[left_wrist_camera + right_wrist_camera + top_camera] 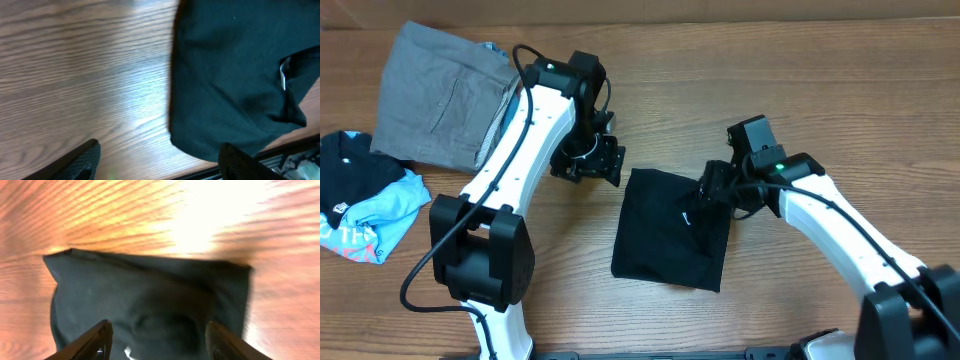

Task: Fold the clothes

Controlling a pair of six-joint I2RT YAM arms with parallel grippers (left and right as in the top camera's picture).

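Observation:
The black T-shirt (670,228) lies folded into a rough rectangle on the wooden table, its small white neck tag (687,219) showing near its right side. My left gripper (592,160) is open and empty, just left of the shirt's upper left corner; in the left wrist view the shirt (235,75) fills the right half, apart from the fingers (160,160). My right gripper (713,190) is open over the shirt's upper right corner; in the right wrist view the shirt (150,300) lies between and beyond the spread fingers (157,337), nothing held.
Grey folded trousers (445,95) lie at the back left. A black and light-blue printed garment (365,195) lies at the left edge. The table's front edge (280,155) runs just below the shirt.

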